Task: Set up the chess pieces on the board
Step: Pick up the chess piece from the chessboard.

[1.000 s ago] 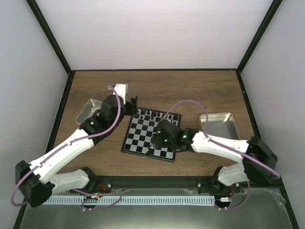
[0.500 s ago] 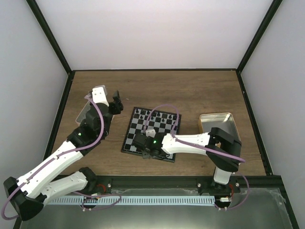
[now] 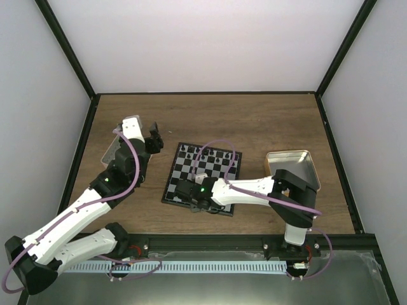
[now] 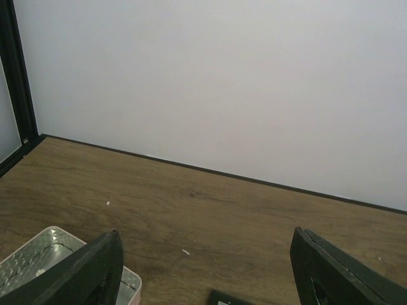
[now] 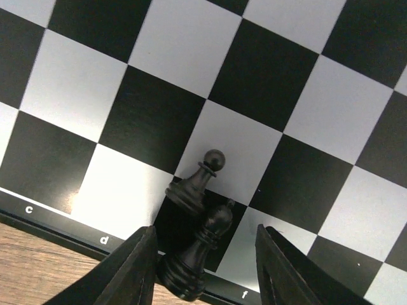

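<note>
Tabletop (image 3: 254, 121) of brown wood, boxed in by white walls (image 3: 203, 44) and black corner posts (image 3: 72, 56). The board (image 3: 219, 173) sits mid-frame, with chess pieces (image 3: 205, 151) lined along its upper edge. The right gripper (image 5: 205, 232) is low at the board's bottom edge, jaws apart around two black pieces (image 5: 194, 190). The left gripper (image 4: 205, 238) hangs wide open, upper left of the board. The left tin (image 3: 112, 149) hides partly under that arm and the right tin (image 3: 294, 166) lies beside the board. There's bare wood across the top.

I see glossy black plastic chess pieces (image 5: 191, 187) on a smooth, sheeny board (image 5: 184, 44); the table (image 4: 191, 210) is matt wood-grain, the tin (image 4: 44, 257) dimpled metal.
</note>
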Action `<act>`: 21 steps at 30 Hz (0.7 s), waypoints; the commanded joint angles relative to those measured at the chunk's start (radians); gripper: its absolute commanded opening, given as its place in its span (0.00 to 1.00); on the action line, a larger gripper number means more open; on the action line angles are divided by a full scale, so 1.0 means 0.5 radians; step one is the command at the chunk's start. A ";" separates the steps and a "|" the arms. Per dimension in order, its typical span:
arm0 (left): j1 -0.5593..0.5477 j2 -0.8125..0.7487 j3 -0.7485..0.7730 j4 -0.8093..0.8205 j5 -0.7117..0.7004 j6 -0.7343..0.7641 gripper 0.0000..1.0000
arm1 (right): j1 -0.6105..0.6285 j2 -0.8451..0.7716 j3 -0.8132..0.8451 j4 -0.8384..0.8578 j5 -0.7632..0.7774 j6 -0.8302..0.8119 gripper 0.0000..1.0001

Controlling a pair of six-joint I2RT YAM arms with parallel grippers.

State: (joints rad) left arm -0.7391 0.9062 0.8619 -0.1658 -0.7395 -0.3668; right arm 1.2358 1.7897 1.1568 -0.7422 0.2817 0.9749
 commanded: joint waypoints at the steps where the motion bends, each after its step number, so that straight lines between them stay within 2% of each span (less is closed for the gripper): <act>1: 0.011 0.006 -0.013 0.031 -0.013 -0.023 0.74 | 0.026 -0.030 0.014 -0.074 0.060 0.073 0.42; 10: 0.009 0.031 -0.016 0.034 0.011 -0.045 0.74 | 0.023 -0.091 -0.072 -0.053 0.027 0.099 0.25; 19: 0.010 0.049 -0.006 0.034 0.047 -0.063 0.74 | 0.022 -0.141 -0.107 -0.066 0.036 0.140 0.24; 21: 0.012 0.052 -0.009 0.033 0.055 -0.066 0.74 | 0.021 -0.143 -0.113 -0.072 0.028 0.140 0.28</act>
State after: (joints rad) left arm -0.7391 0.9287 0.8619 -0.1654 -0.7235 -0.3901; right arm 1.2369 1.7508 1.1080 -0.7628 0.2802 1.0206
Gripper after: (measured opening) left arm 0.742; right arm 0.253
